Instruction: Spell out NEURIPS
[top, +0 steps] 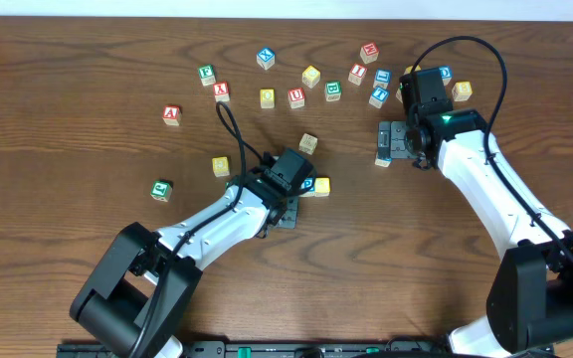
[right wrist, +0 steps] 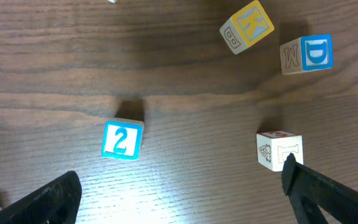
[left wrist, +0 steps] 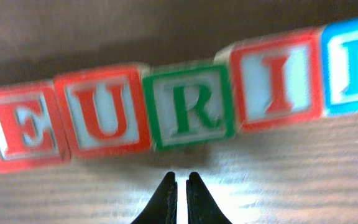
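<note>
In the left wrist view a row of touching cubes reads E (left wrist: 23, 127), U (left wrist: 104, 115), R (left wrist: 191, 106), I (left wrist: 278, 81), P (left wrist: 353, 65). My left gripper (left wrist: 181, 180) is shut and empty just in front of the R. From overhead the left arm hides most of this row. Only the blue P (top: 307, 184) and a yellow-faced cube (top: 322, 186) show beside the left gripper (top: 285, 212). My right gripper (top: 391, 141) hangs open over bare wood, its jaws (right wrist: 180, 186) empty.
A blue "2" cube (right wrist: 122, 140) lies ahead of the right jaws, and a white cube (right wrist: 279, 149) sits at the right fingertip. K (right wrist: 247, 25) and D (right wrist: 308, 55) cubes lie beyond. Several loose cubes arc along the back (top: 295, 97). A red A (top: 171, 114) and a green cube (top: 161, 189) lie left.
</note>
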